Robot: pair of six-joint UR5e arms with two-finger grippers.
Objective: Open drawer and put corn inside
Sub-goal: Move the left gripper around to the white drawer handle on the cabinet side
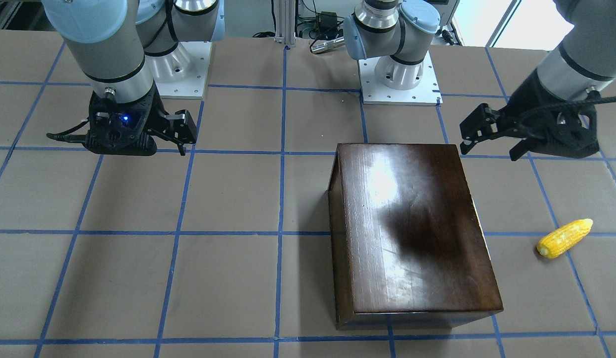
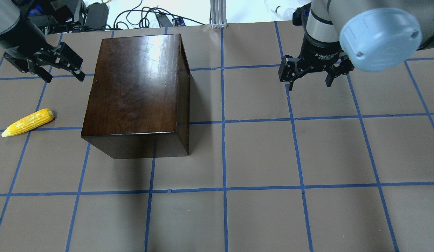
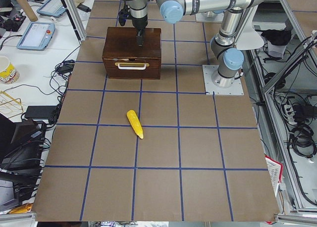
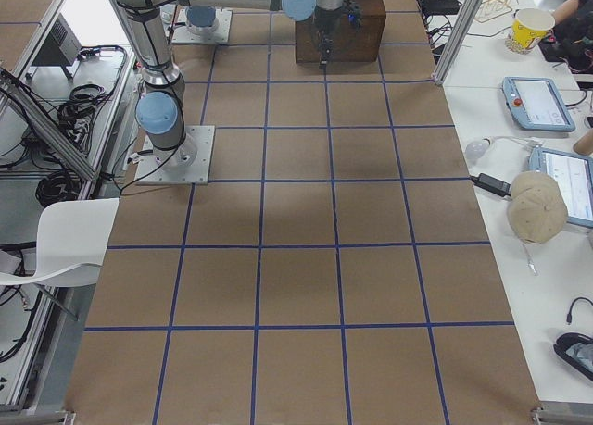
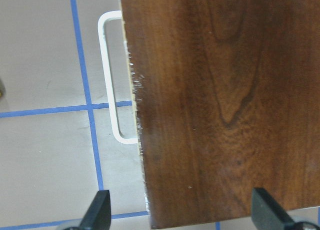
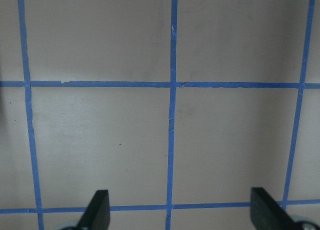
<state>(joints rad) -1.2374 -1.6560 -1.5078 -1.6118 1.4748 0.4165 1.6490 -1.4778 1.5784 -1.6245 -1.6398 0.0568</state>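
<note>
The dark-brown wooden box (image 2: pixel 132 87) stands left of centre. Its drawer (image 3: pixel 132 66) is shut, its front panel with a white handle (image 5: pixel 111 79) facing the table's left end. The yellow corn (image 2: pixel 27 122) lies on the table left of the box, but right of it in the front view (image 1: pixel 565 238). My left gripper (image 2: pixel 64 77) is open and empty, high above the box's drawer-side edge; the left wrist view shows one finger (image 5: pixel 97 212) over the table and one over the box top. My right gripper (image 2: pixel 309 78) is open and empty over bare table, far right of the box.
The table (image 2: pixel 259 154) is brown board with a blue tape grid. The arm bases (image 1: pixel 399 74) stand at the robot's side. Cables and gear lie beyond the far edge (image 2: pixel 150 19). A desk with tablets and a cup runs along the table's far edge.
</note>
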